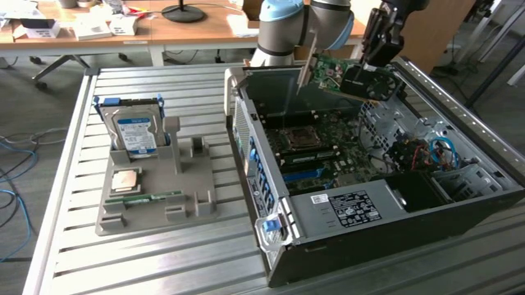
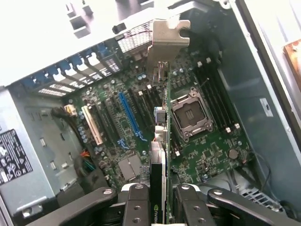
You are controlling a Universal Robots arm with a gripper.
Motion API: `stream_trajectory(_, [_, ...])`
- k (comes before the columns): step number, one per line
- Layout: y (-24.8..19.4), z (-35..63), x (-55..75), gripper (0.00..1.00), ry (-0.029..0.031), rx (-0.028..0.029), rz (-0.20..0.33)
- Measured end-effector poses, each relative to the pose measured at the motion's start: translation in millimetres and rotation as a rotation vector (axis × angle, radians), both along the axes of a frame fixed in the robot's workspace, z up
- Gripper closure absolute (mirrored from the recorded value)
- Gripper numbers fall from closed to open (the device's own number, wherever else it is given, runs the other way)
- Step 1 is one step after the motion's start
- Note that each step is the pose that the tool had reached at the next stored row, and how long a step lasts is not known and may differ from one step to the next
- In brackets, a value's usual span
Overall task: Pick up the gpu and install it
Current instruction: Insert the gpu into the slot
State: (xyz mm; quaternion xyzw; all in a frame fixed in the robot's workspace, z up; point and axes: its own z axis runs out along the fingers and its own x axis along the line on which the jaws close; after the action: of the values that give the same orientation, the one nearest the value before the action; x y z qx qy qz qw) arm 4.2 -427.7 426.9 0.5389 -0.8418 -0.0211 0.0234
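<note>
Right of the fixture tray (image 1: pixel 156 212) on the counter (image 1: pixel 123 258), the jaws clamp the gpu (image 1: pixel 345 77) tilted above the open computer case (image 1: pixel 361 252); seating well likely means squaring its edge to the blue slot (image 2: pixel 129 115)

— Where is the gpu (image 1: pixel 330 71), the green circuit card with the black cooler and silver end bracket?
— Clamped in the black gripper (image 1: pixel 367 69), tilted, hanging above the far end of the open grey metal computer case (image 1: pixel 328 255).
— And the grey plastic parts holder (image 1: pixel 147 218)?
— At the exterior view's left, on the slatted metal table (image 1: pixel 147 264). The silver hard drive (image 1: pixel 135 132) stands upright in it.
</note>
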Motion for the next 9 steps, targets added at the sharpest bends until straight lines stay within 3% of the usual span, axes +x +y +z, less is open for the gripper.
stream_trajectory(9, [0.0,-1.1,0.0,0.74,-0.0001,0.0001,0.164])
